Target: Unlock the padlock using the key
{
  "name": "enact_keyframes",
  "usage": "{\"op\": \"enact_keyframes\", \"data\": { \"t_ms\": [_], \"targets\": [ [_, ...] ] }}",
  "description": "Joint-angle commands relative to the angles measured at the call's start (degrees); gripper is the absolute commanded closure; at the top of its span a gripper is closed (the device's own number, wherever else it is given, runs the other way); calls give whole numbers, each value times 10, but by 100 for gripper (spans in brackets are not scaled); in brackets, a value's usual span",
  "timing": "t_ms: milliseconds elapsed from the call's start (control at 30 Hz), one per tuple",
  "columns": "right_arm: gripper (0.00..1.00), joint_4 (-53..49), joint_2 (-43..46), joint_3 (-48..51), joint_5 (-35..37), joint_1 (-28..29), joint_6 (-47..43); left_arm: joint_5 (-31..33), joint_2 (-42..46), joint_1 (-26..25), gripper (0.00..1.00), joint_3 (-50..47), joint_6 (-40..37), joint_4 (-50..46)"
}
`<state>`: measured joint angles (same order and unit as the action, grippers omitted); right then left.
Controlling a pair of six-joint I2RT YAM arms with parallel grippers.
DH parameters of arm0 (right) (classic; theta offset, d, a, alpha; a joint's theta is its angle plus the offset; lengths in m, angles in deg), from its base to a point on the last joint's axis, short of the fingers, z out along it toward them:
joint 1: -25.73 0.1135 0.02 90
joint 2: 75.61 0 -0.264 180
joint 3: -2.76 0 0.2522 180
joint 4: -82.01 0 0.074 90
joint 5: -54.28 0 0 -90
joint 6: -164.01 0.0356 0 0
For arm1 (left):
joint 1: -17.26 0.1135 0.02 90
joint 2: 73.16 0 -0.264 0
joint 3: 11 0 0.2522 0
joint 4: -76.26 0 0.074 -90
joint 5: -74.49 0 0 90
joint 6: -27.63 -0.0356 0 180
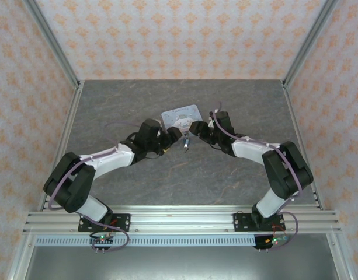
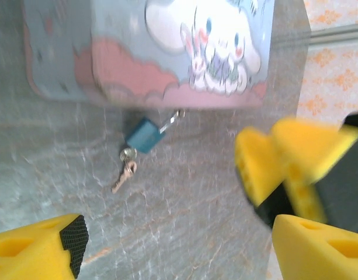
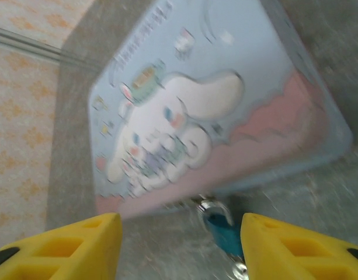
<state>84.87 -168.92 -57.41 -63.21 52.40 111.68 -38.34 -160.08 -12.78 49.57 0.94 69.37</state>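
Padlock (image 2: 145,135) lies at the tin box's (image 2: 167,52) lower edge, key (image 2: 125,177) seemingly inserted; left gripper (image 2: 173,254) and right gripper (image 3: 181,248) fingers spread open, bare table (image 2: 202,198) around.

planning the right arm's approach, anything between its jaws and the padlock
Nothing visible. In the right wrist view the padlock lies at the tin box's edge, only bare table between it and the open right gripper.

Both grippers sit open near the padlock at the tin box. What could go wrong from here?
The key is tiny and sits in the padlock, so the wide left gripper may fail to pinch it.
The right gripper is aimed at the padlock, which sits right at the tin box; closing could shove the box.
The two grippers are close and could collide.
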Motion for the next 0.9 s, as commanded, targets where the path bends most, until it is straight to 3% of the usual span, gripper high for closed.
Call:
{"op": "enact_keyframes", "data": {
  "t_ms": [0, 233, 533, 867],
  "targets": [
    [47, 30, 19, 40, -10, 1, -5, 20, 12, 28, 16, 51, -71, -97],
    [59, 78, -18, 62, -20, 5, -21, 26, -20, 63, 15, 125, -133, -175],
    [64, 75, -71, 27, -26, 28, -43, 58, -75, 76, 15, 211, -210, -270],
    [65, 64, -100, 9, -7, 42, -62, 69, -121, 76, 15, 243, -239, -292]
  ]
}}
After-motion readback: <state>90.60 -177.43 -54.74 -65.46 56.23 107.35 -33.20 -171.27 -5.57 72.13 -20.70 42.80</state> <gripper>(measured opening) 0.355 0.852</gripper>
